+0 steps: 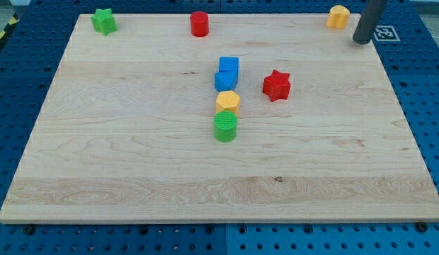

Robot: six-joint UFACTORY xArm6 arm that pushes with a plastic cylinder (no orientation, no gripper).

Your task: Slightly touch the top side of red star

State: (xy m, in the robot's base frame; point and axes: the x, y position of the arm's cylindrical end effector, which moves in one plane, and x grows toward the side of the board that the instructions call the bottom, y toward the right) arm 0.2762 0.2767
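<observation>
The red star [277, 85] lies on the wooden board, a little right of the centre. My tip [361, 41] is at the view's top right corner of the board, far up and to the right of the red star, not touching any block. The nearest block to the tip is a yellow block [338, 16] just to its left at the board's top edge.
Left of the red star, a column runs downward: a blue cube [229, 66], a blue block [225, 80], a yellow hexagon [228, 101], a green cylinder [225, 127]. A red cylinder [199, 23] and a green star [103, 20] sit along the top edge.
</observation>
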